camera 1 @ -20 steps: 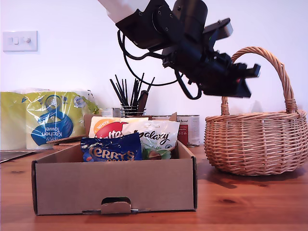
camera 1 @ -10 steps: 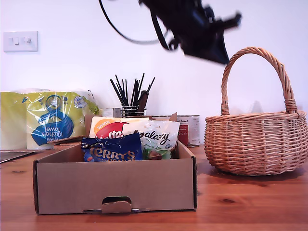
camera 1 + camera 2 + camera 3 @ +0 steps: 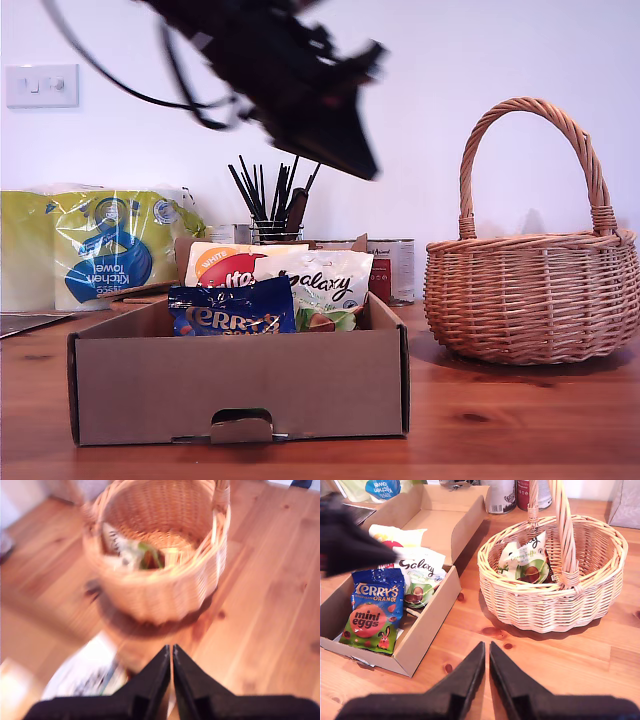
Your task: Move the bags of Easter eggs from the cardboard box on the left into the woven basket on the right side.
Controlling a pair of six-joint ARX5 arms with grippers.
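My first gripper [image 3: 171, 652] blurred, jaws seemingly pressed together, empty, above cardboard box [image 3: 240, 400]. Terry's bag [image 3: 371, 615] frontmost: spread jaws, descend onto its top edge. One Galaxy bag [image 3: 525, 560] inside woven basket [image 3: 555, 605].

Frontal exterior – wrists overhead, basket [image 3: 555, 575] shared

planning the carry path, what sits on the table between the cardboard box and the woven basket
Nothing: the second wrist view shows only bare wooden table between the cardboard box and the woven basket. Tins stand further back, behind that gap.
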